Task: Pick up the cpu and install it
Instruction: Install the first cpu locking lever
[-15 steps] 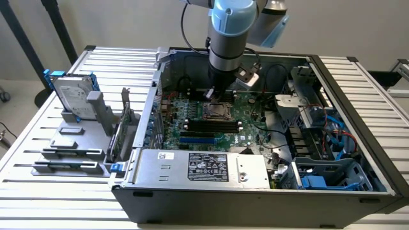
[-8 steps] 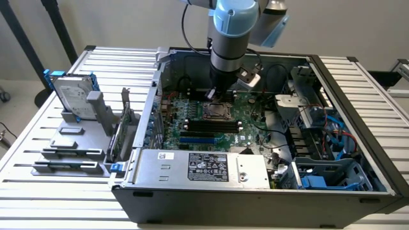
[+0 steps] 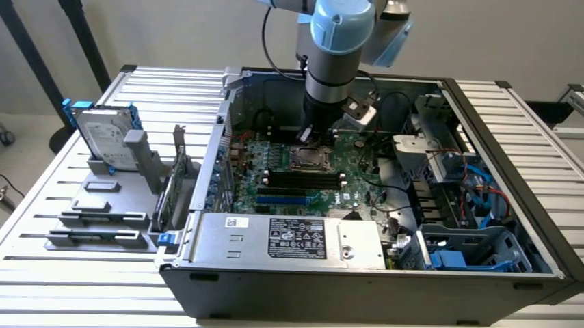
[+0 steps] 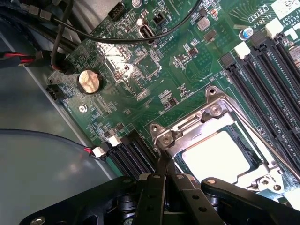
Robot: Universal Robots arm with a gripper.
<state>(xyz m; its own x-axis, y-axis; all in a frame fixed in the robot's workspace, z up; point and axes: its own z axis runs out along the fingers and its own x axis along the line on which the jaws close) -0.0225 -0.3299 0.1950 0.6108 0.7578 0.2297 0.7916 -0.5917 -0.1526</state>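
Slatted metal tabletop (image 3: 55, 273) carries an open computer case (image 3: 365, 287) with a green motherboard (image 3: 301, 181) lying flat inside. At the exterior view's left, a grey holder (image 3: 100, 205) stands on the table with a silver hard drive (image 3: 100, 133) in a blue frame upright at its far end. Near the front of the case sits a boxed power supply (image 3: 287, 239) with a printed label. The arm (image 3: 340, 41) descends from above into the case, with the gripper (image 3: 310, 133) just above the processor socket (image 3: 310, 158). In the wrist view, the gripper (image 4: 165, 180) has its black fingers (image 4: 151, 197) pressed together with nothing between them, tips at the corner of the socket's metal frame (image 4: 206, 115). The cpu (image 4: 216, 157), a bright silver square, lies seated flat inside that frame, beside the black memory slots (image 4: 267, 75). A round coin cell (image 4: 88, 80) sits on the board well apart from the socket.
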